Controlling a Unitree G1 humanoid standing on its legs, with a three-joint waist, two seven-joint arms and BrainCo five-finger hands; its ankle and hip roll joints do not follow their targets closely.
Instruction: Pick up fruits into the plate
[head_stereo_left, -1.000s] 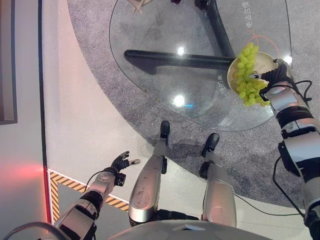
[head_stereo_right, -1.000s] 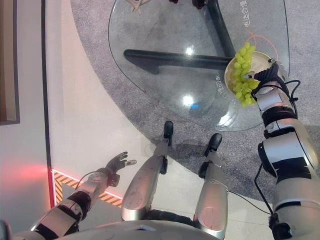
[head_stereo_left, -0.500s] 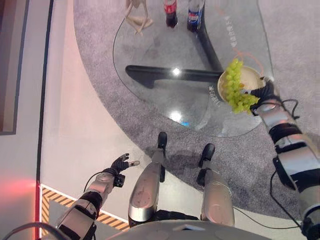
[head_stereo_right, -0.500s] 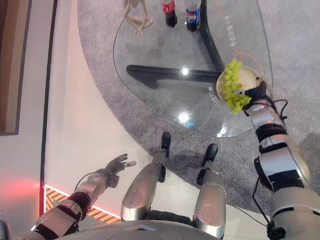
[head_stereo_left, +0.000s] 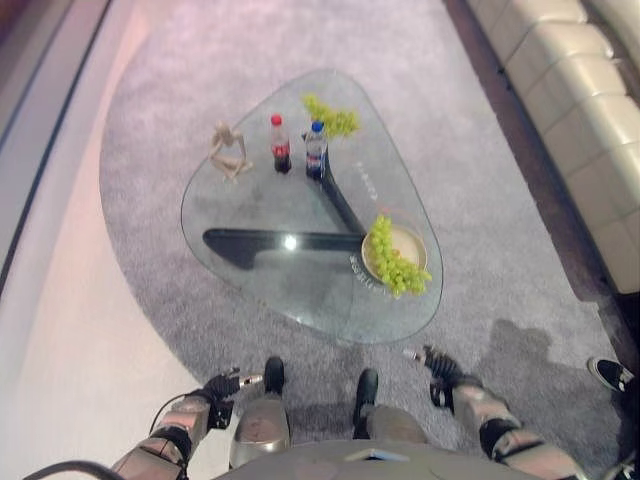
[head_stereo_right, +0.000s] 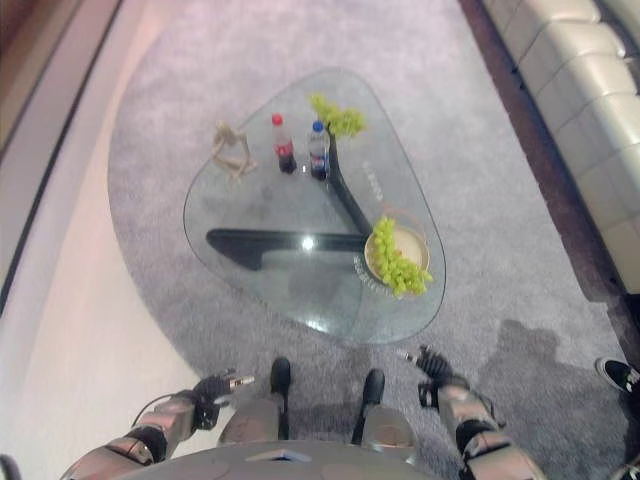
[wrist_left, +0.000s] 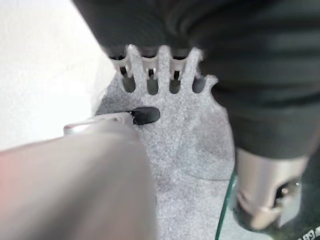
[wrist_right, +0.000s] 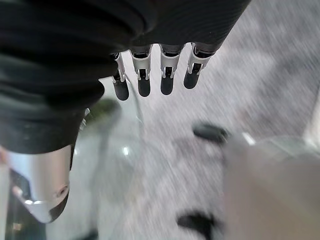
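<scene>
Two bottles (head_stereo_left: 297, 148) and a pale figurine (head_stereo_left: 230, 152) (left of them) stand on the glass table (head_stereo_left: 250, 215).

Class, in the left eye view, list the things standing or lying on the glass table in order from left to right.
Wooden figure → red-capped bottle → blue-capped bottle → loose bunch of green grapes → plate with green grapes lying across it.

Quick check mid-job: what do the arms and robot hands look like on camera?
Both arms are silver-grey with dark bands. The left robot hand and right robot hand each have silver fingers with dark tips, and a dark ribbed cover over the back and wrist.
</scene>
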